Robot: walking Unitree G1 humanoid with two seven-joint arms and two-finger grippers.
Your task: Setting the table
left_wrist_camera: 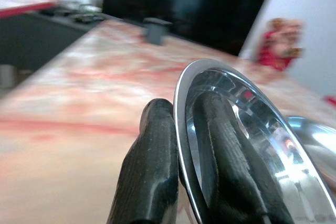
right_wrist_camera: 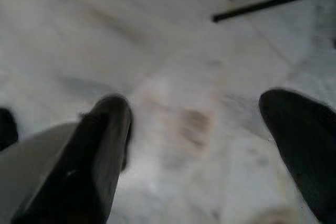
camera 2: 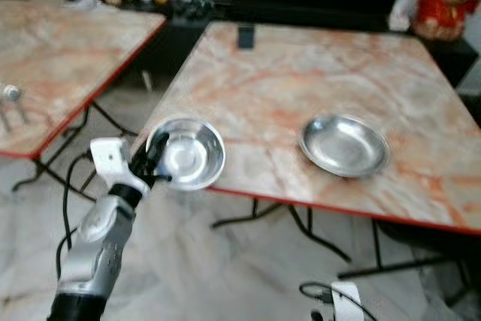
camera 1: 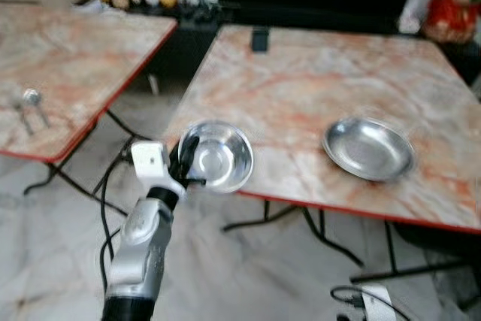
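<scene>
Eye views: left claw [camera 1: 188, 162] pinching steel bowl [camera 1: 218, 155] rim at counter [camera 1: 316, 80] near edge; steel plate [camera 1: 368, 148] well right of claw | Left wrist: fingers [left_wrist_camera: 149, 177] straddle bowl rim | Right wrist: right claw [right_wrist_camera: 202, 145] spread above floor [right_wrist_camera: 173, 51]

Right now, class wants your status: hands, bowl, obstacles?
Left hand shut on steel bowl at table edge. Right hand open over floor. Steel plate beside drop spot.

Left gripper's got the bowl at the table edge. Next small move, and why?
Probably carry it a bit further over the table and lower it. The left gripper pinches the bowl by its rim, and the bowl overhangs the near edge, beside the plate. Releasing here risks a drop.
</scene>
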